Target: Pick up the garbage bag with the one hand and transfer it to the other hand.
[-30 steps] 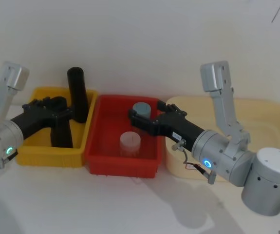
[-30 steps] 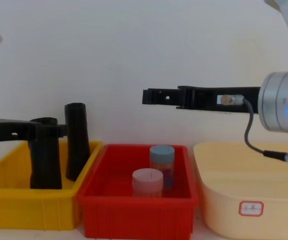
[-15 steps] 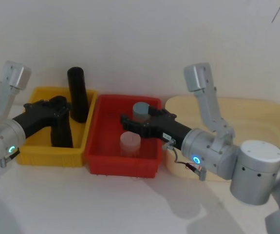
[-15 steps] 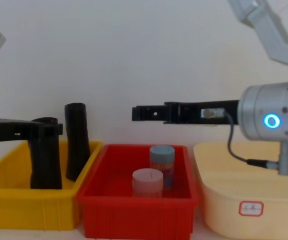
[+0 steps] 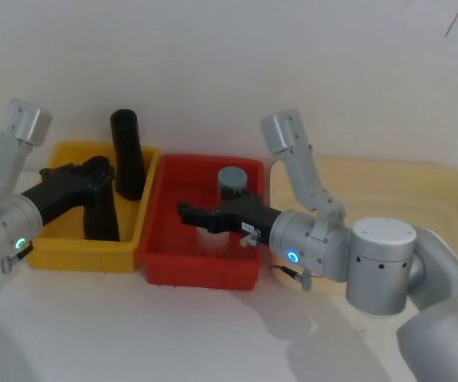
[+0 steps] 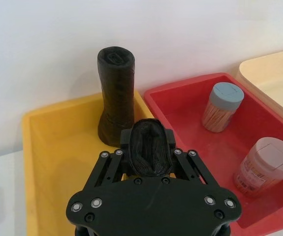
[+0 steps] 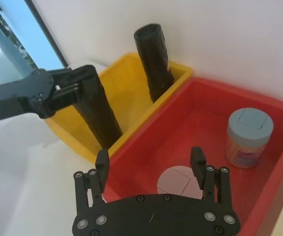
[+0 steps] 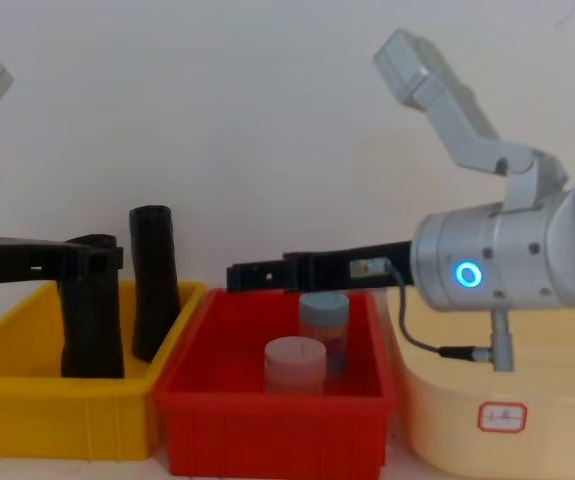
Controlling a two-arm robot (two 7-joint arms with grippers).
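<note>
The garbage bag [image 5: 101, 219] is a black roll standing upright in the yellow bin [image 5: 77, 256]. My left gripper [image 5: 97, 171], on the green-ringed arm, is shut on its upper end [image 6: 148, 153]. The chest view shows the bag [image 8: 92, 325] reaching down into the bin, with the left gripper [image 8: 107, 258] clamped near its top. My right gripper [image 5: 187, 213], on the blue-ringed arm, hangs open over the red bin [image 5: 201, 269], its fingers pointing toward the bag [image 7: 99, 113] with nothing between them. The two grippers are well apart.
A second black roll [image 5: 127, 155] leans at the yellow bin's back right corner. The red bin holds a blue-lidded jar [image 5: 232, 181] and a pink-lidded jar [image 5: 211, 237] under the right gripper. A cream tub [image 5: 420, 187] sits to the right, and a white wall is behind.
My right arm has swung left and dropped lower, bringing its open gripper over the red bin toward the yellow one. The left gripper and the bag have stayed put.
</note>
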